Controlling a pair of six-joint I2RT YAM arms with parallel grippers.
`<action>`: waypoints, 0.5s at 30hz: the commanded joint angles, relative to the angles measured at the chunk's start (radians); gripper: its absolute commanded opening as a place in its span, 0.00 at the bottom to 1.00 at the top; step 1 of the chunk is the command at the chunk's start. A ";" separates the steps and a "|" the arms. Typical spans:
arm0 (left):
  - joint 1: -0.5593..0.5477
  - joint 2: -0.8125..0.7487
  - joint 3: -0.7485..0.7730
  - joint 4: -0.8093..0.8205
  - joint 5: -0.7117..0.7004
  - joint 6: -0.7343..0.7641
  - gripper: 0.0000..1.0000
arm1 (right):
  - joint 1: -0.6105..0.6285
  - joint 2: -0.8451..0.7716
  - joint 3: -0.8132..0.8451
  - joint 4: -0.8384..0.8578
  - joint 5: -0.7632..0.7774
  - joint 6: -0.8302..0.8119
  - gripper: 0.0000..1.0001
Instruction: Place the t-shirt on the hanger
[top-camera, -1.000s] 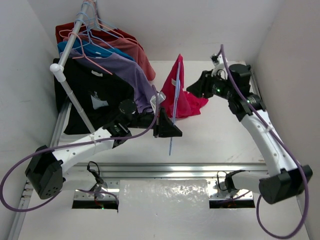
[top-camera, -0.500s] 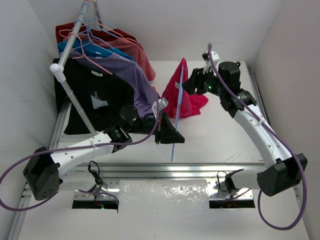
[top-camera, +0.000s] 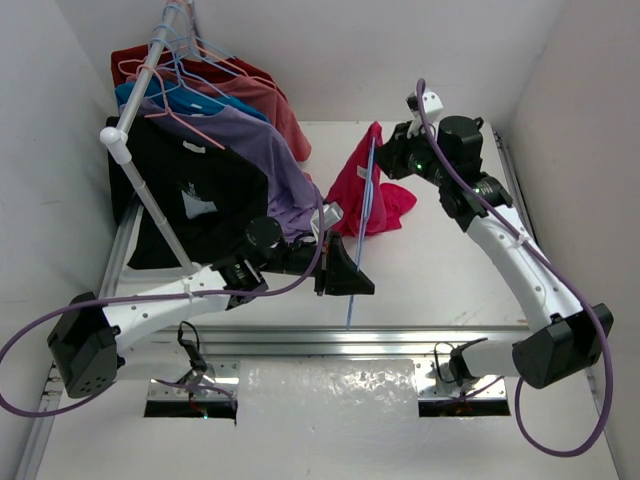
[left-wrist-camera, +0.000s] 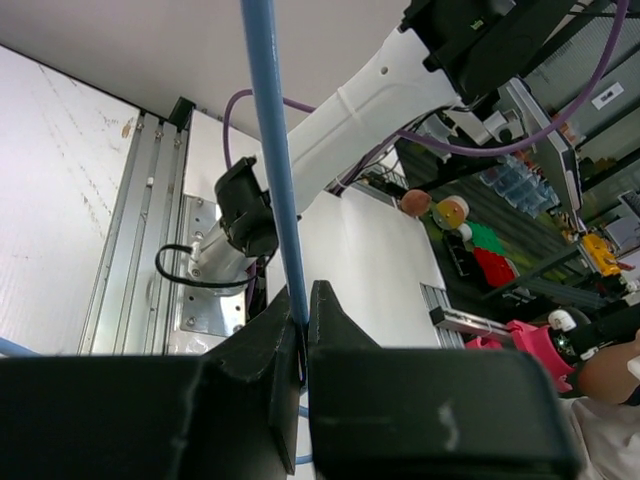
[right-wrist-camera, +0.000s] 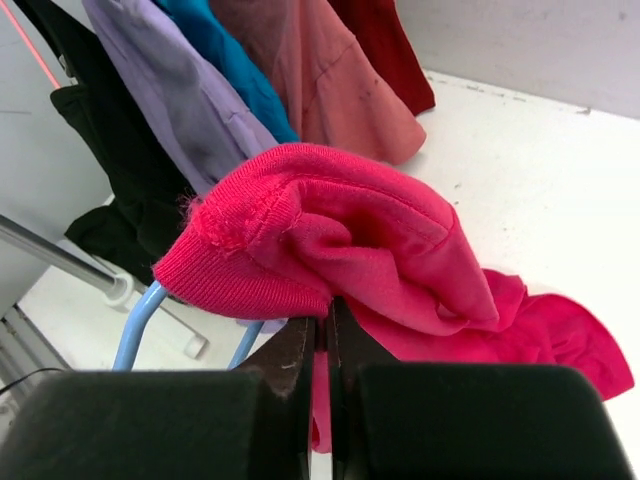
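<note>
One end of the hanger (top-camera: 350, 305) under the t-shirt (top-camera: 345, 200).

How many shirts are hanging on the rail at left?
5, back to front: dark red shirt, salmon shirt, blue shirt, purple shirt, black shirt. More may be hidden between them.

No legible text, brand, number or sign is present. The white print (top-camera: 200, 206) on the black shirt (top-camera: 160, 232) and a small white tag (left-wrist-camera: 607, 97) in the left wrist view's background are too small to read.
</note>
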 joint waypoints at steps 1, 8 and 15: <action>-0.010 -0.006 0.045 0.080 -0.023 0.030 0.00 | 0.000 -0.012 0.001 0.073 0.023 -0.013 0.00; -0.009 0.012 0.078 -0.044 -0.188 0.091 0.00 | 0.000 -0.125 -0.055 0.024 -0.052 -0.001 0.00; 0.003 0.089 0.173 -0.041 -0.190 0.091 0.00 | 0.000 -0.214 -0.070 -0.045 -0.296 -0.001 0.00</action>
